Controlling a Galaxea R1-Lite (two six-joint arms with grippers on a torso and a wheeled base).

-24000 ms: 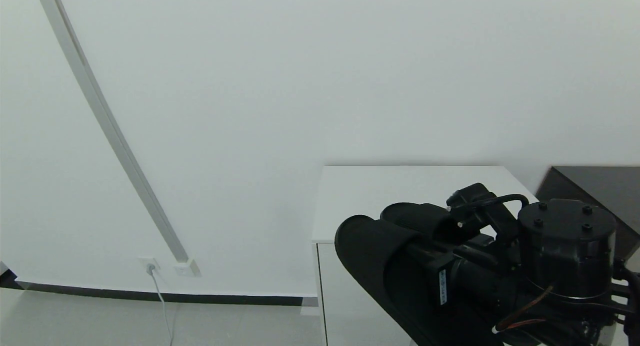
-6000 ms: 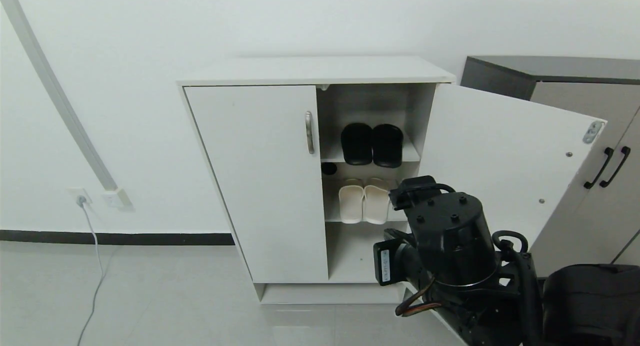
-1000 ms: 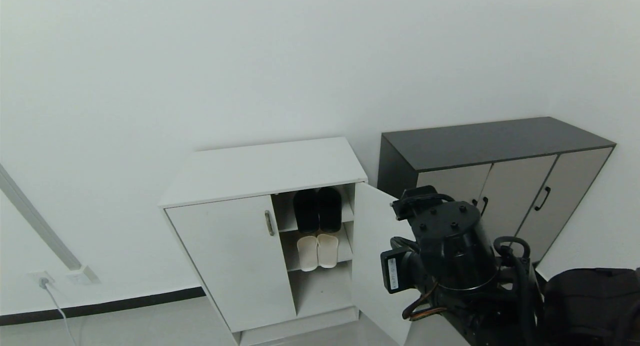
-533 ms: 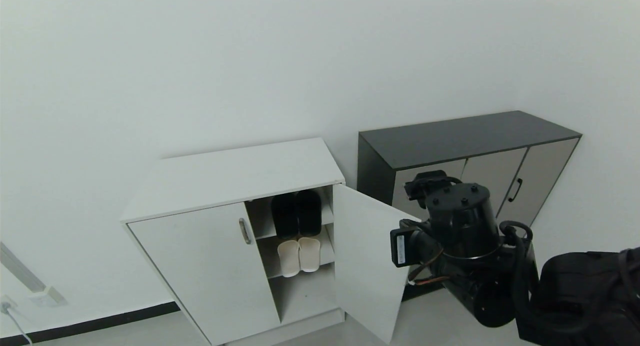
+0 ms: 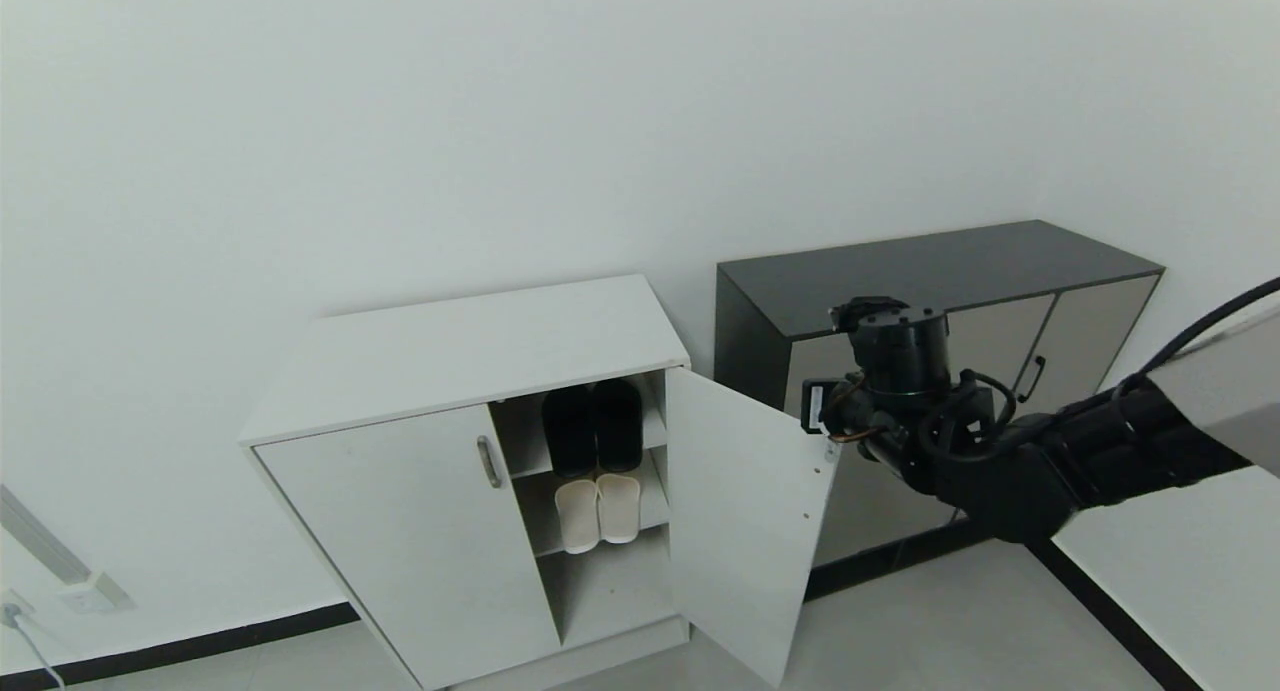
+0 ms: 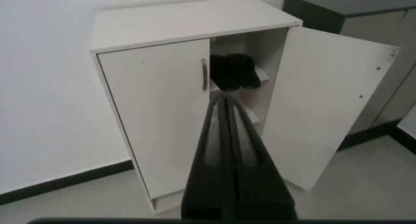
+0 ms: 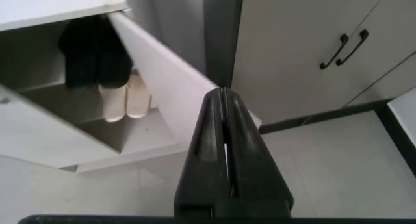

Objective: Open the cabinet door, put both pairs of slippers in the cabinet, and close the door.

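Right fingers (image 7: 209, 130) and left fingers (image 6: 211, 133) were pressed together, empty. The cabinet door (image 7: 162, 71) stood open just beyond the right fingers, apparently untouched; inside, black slippers (image 7: 88, 55) sat above white slippers (image 7: 127, 97).

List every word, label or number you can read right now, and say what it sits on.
Small white sticker on the right arm, near its wrist: print too small to read.
White cabinet, its open door, black slippers, white slippers, dark cabinet: no text or signs visible.
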